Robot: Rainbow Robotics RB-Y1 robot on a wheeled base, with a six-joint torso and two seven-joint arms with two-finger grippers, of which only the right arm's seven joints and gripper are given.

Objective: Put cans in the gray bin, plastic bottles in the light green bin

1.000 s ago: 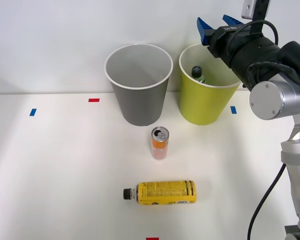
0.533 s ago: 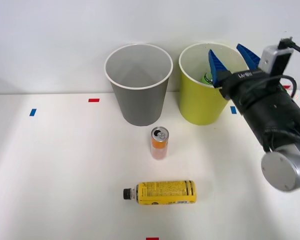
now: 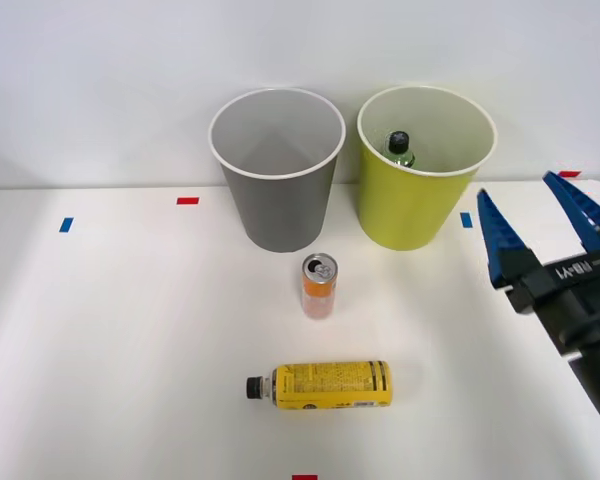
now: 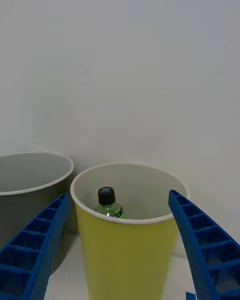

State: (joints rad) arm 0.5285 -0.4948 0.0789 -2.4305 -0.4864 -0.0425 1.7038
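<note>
On the table [image 3: 110, 330]: white top with two bins at the back, a can and a bottle lying free in front of them, and small blue and red tape marks scattered about.
Gripper [image 3: 536, 205]: at the front view's right side, over the table and in front of the green bin; its two blue ribbed fingers [image 3: 496, 240] are spread wide with nothing between them. In the wrist view the gripper [image 4: 117, 240] frames the green bin from either side, well short of it.
Gray bin [image 3: 277, 200]: upright at the back, left of the green bin and just beside it; also seen in the wrist view [image 4: 25, 190].
Green bin [image 3: 412, 205]: upright at the back right, white rim, pale inside; in the wrist view [image 4: 125, 255] it faces the camera.
Green bottle [image 3: 399, 148]: inside the green bin, black cap up, leaning near the far wall; in the wrist view [image 4: 107, 205] its cap and shoulder show above the near rim.
Can [image 3: 319, 286]: standing upright on the table, in front of the gap between the bins, silver top and tab up.
Yellow bottle [image 3: 325, 385]: lying on its side nearer the robot than the can, black cap pointing to the robot's left.
</note>
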